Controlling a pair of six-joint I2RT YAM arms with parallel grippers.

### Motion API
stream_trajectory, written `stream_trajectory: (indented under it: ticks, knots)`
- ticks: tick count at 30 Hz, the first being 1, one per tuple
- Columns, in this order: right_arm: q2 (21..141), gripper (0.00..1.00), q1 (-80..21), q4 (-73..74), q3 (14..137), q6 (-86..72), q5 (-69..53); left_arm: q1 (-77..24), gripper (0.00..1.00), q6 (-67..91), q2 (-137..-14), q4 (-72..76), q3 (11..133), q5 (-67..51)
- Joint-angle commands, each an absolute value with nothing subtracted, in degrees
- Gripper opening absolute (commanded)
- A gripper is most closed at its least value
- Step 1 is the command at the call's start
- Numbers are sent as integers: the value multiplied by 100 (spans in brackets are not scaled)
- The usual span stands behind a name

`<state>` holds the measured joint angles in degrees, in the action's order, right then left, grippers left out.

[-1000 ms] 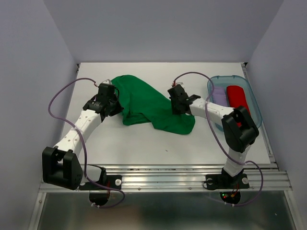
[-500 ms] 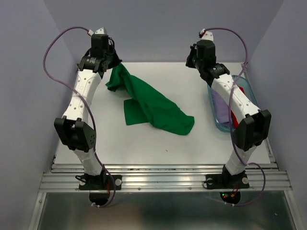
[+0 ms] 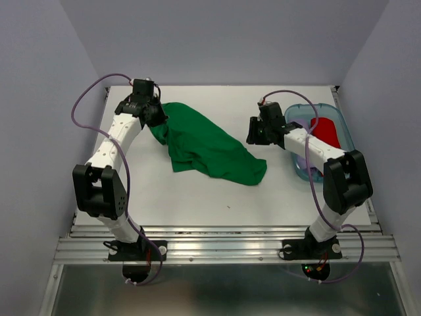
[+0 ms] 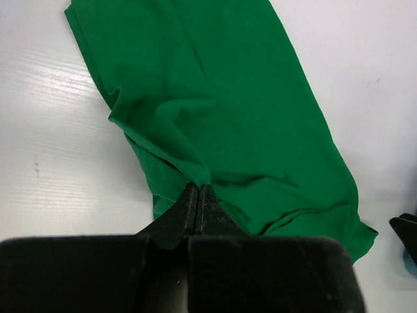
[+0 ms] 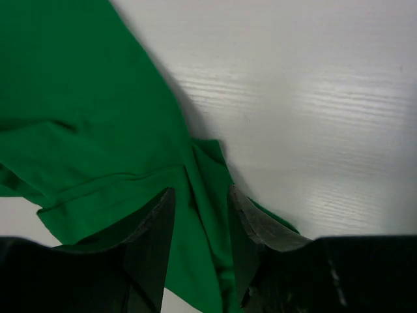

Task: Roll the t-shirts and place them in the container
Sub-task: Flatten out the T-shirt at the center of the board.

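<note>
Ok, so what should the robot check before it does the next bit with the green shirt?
1. Left gripper pinching the green t-shirt: ok, shut on a fold.
2. Right gripper gripping the shirt: not ok, its jaws are open with nothing between them.
3. Right fingers touching the fabric: cannot tell.
4. Shirt spread flat for rolling: not ok, it is crumpled and folded over itself.
5. Whole shirt on the table: not ok, the left gripper holds part of it up.
6. Shirt apart from the blue bin holding the red roll: ok.
</note>
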<state>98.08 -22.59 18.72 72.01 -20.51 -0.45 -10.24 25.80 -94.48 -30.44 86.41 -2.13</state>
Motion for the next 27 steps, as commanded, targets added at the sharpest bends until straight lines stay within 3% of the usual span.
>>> stream_trajectory:
  ticks: [1, 18, 27]
  knots:
    - [9589, 44, -2408, 1495, 6839, -2258, -457, -993, 0, 2619, -8824, -2690, 8456, -255]
    - [10318, 43, -2769, 1248, 6741, -2285, -379, -993, 0, 2628, -8780, -2654, 8227, -316]
    - [10354, 52, -2821, 1283, 6662, -2303, -194, -993, 0, 2610, -8754, -2602, 8130, -351]
